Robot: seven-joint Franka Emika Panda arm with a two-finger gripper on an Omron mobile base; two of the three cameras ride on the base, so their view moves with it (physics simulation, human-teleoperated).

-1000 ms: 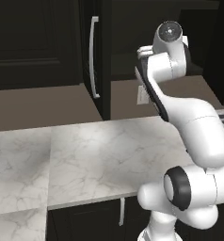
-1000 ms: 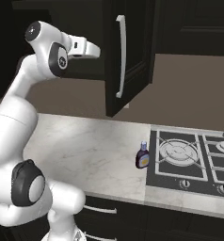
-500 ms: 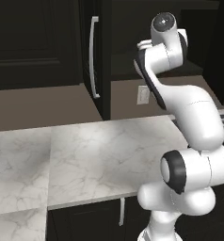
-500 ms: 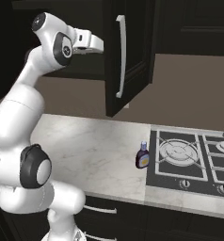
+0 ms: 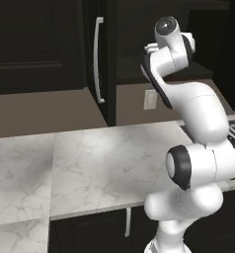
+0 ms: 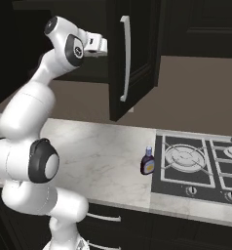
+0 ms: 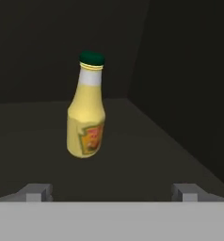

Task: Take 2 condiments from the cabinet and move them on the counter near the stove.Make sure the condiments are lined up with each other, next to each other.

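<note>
One bottle placed: the dark bottle [image 6: 147, 161] stands upright on the counter [image 6: 103, 151], just beside the stove's [image 6: 196, 163] left edge.
Second bottle: the yellow bottle [image 7: 86, 113] stands, slightly tilted in this view, on the cabinet shelf [image 7: 132, 155], well back from its front edge.
Gripper [image 7: 111, 190]: fingers spread wide, holding nothing, short of the bottle.
Cabinet door [image 6: 132, 58]: swung open.
Advice: shift a little so the bottle sits centred between the fingertips, ease forward along the shelf, and close around its broad lower body, not the neck.
</note>
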